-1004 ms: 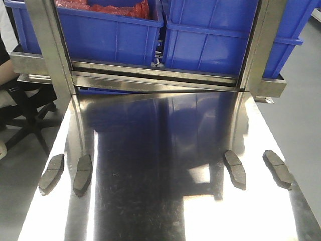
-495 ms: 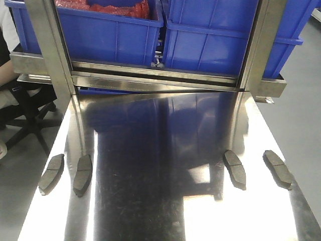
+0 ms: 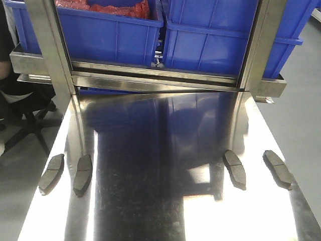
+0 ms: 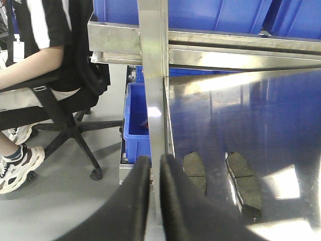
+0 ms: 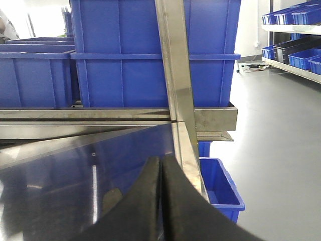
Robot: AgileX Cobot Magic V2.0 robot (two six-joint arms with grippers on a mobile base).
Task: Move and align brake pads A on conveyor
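steel table (image 3: 165,201): polished metal, mirror-glossy, fine scratches; reflects the crates
brake pads A (image 3: 83,174): matt dark grey-brown, rough and grainy face; no shine
frame posts (image 3: 50,47): brushed stainless metal, satin sheen
blue crates (image 3: 210,35): moulded plastic, smooth, slightly glossy
left gripper (image 4: 154,170): fingers of black material, smooth, semi-matt
right gripper (image 5: 160,168): same black smooth finish
floor (image 5: 271,130): grey, smooth, faintly glossy

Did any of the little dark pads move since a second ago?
No. All four brake pads, two on the left and two on the right, lie just where they were on the shiny steel table. Only the seated person at the left edge shifted a little. No gripper has touched anything.
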